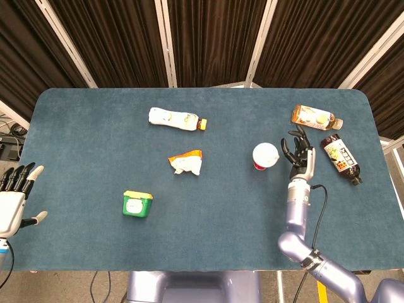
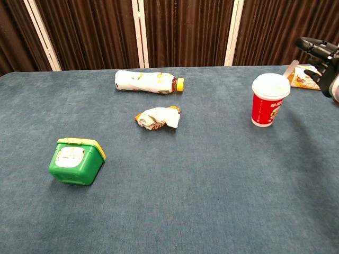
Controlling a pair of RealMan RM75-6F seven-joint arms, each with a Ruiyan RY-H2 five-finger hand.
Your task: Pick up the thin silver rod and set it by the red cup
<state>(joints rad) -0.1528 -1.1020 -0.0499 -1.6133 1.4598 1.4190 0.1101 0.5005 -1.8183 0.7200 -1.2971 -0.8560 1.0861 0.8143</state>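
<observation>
The red cup [image 1: 264, 156] with a white lid stands at the table's right, also seen as the red cup [image 2: 270, 100] in the chest view. Only a short stretch of the thin silver rod [image 2: 291, 68] shows, low behind the cup's right rim; I cannot make it out in the head view. My right hand [image 1: 298, 153] is just right of the cup with its fingers spread and nothing visibly in them; the chest view shows the right hand [image 2: 324, 57] at the frame's right edge. My left hand [image 1: 14, 197] hangs open off the table's left edge.
Two bottles [image 1: 317, 117] [image 1: 341, 159] lie right of my right hand. A white bottle [image 1: 177, 118], a crumpled wrapper [image 1: 186, 163] and a green tub [image 1: 137, 204] lie on the blue table [image 1: 208, 233] further left.
</observation>
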